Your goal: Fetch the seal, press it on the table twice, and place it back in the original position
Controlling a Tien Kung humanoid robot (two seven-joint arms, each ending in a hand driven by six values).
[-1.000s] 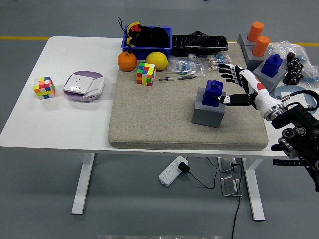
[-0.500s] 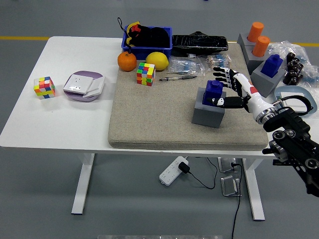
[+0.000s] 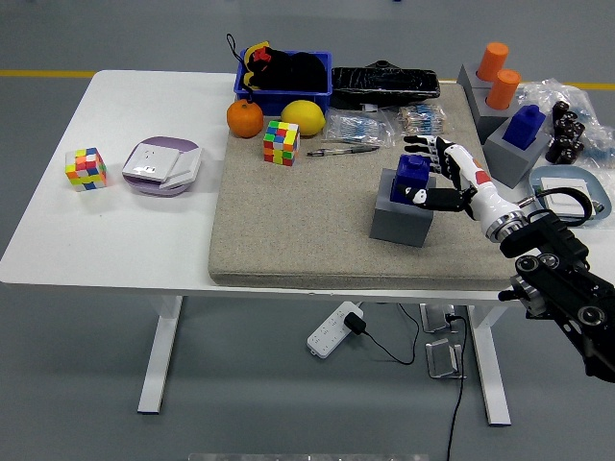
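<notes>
Right hand point(image 3: 450, 178) now closer against blue seal point(image 3: 414, 176) on grey holder point(image 3: 399, 219), fingers point(image 3: 423, 198) touching, not yet clenched. Close yours squarely, lift straight up.

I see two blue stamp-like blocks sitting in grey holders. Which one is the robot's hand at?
The blue seal in the grey holder on the beige mat; the right hand is against it. The other blue seal stands farther right, beside the orange ones, with no hand near.

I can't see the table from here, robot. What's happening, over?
Right hand at the blue seal, fingers around it, not clearly gripped. Seal sits in its grey block on the mat. Left hand out of view. Nothing in the way.
</notes>
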